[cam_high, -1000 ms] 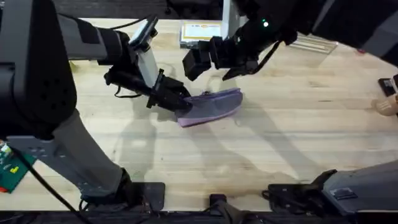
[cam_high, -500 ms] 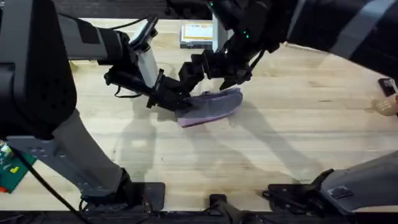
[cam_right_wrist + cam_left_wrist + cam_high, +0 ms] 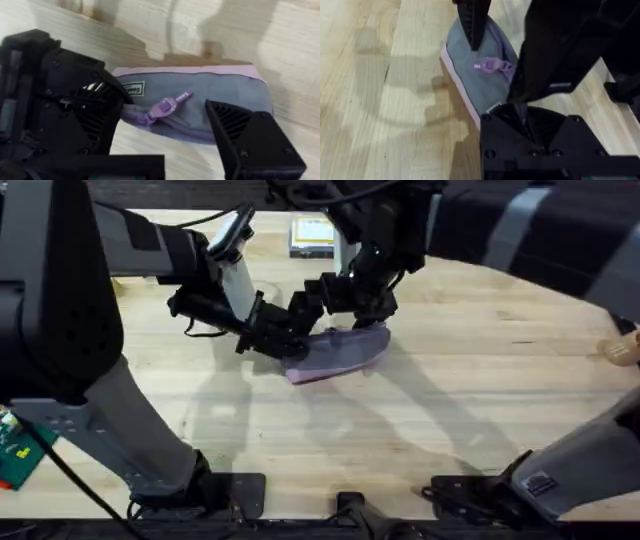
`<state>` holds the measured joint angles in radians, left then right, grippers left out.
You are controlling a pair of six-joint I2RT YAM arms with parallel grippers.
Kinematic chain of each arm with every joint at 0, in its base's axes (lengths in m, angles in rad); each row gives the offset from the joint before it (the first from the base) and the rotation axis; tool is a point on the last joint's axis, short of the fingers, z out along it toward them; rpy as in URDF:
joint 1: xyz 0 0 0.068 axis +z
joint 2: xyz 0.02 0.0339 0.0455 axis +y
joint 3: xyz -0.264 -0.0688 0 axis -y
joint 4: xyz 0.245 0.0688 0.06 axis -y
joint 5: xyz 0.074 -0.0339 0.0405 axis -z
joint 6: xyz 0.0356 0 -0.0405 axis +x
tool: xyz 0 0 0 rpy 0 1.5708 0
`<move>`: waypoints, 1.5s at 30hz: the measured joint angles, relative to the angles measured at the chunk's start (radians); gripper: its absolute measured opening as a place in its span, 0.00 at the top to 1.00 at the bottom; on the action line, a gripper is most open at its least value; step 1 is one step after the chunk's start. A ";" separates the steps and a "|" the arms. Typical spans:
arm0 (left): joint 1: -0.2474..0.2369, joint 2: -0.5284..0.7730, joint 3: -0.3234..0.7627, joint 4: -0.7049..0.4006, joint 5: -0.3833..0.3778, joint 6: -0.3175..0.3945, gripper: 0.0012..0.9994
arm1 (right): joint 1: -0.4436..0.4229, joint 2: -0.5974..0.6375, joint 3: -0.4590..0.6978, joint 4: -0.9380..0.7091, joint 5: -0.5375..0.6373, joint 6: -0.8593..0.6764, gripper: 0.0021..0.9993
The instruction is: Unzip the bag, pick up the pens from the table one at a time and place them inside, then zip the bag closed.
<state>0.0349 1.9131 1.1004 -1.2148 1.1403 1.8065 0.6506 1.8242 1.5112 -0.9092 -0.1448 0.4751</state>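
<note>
The grey bag [image 3: 345, 350] with lavender edging lies on the table [image 3: 480, 410], zipper shut. Its purple pull [image 3: 170, 105] rests on the upper face [image 3: 492, 65]. My left gripper [image 3: 287, 343] is shut on the bag's left end [image 3: 512, 107]. My right gripper [image 3: 338, 310] hangs open just above the bag [image 3: 200, 92], one finger [image 3: 250, 137] on each side of the pull, touching nothing. One right finger [image 3: 472, 22] shows in the left wrist view, over the bag's far end. The pens are out of view.
A clear box with a yellow label [image 3: 315, 232] stands at the back edge behind the arms. A green item [image 3: 15, 450] lies at the left edge, a tan object [image 3: 620, 350] at the right edge. Bare wood stretches in front of the bag.
My right gripper has come down, from above and behind the bag to right over its zipper pull. The left gripper and the bag have stayed put.
</note>
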 joint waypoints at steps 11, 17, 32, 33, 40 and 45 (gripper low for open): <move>-0.003 0.000 0.000 0.000 -0.004 0.000 0.96 | 0.000 0.026 0.000 -0.005 0.003 0.000 0.34; -0.003 0.000 0.000 0.000 -0.004 0.000 0.96 | 0.000 0.026 0.000 -0.012 0.010 0.000 0.76; -0.005 0.000 0.000 0.000 -0.003 0.000 0.96 | -0.047 0.013 0.000 -0.043 -0.019 0.000 0.97; -0.005 0.000 0.000 0.001 -0.003 0.000 0.96 | -0.056 0.004 0.000 -0.044 -0.022 0.000 0.97; -0.005 0.000 0.000 0.003 0.010 0.000 0.96 | -0.101 -0.041 0.000 -0.051 -0.042 -0.002 0.97; -0.005 0.000 0.000 0.003 0.015 0.000 0.96 | -0.124 -0.046 0.001 -0.056 -0.059 -0.015 0.97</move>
<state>0.0303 1.9129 1.1004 -1.2114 1.1556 1.8061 0.5269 1.7779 1.5120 -0.9654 -0.2035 0.4599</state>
